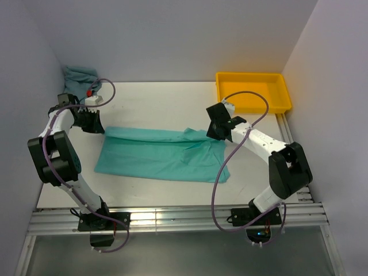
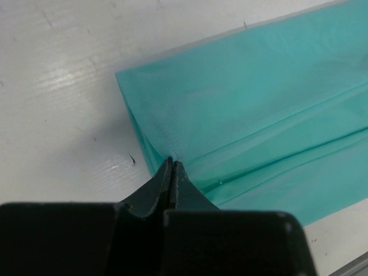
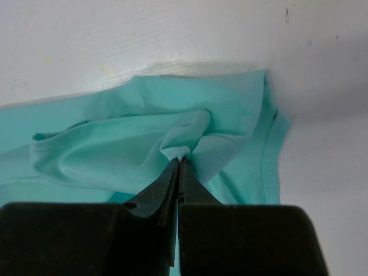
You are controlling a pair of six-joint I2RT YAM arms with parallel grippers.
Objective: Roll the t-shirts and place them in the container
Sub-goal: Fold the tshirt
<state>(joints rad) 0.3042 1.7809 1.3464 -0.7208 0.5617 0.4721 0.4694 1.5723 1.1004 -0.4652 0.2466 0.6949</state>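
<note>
The mint-turquoise t-shirt (image 1: 161,155) lies folded into a long band across the middle of the table. My left gripper (image 1: 95,125) is at the band's far left corner. In the left wrist view its jaws (image 2: 171,163) are pressed together on the shirt's (image 2: 259,92) layered edge. My right gripper (image 1: 214,131) is at the far right end, where the cloth is bunched. Seen from the right wrist, the gripper (image 3: 181,160) is shut on a small raised pinch of the t-shirt (image 3: 115,144). The duller grey-teal t-shirt (image 1: 80,76) sits crumpled in the back left corner.
A yellow plastic tray (image 1: 279,85) stands at the back right against the wall. White walls close in the left, back and right sides. Purple cables loop from both arms. Metal rails run along the near edge (image 1: 172,218).
</note>
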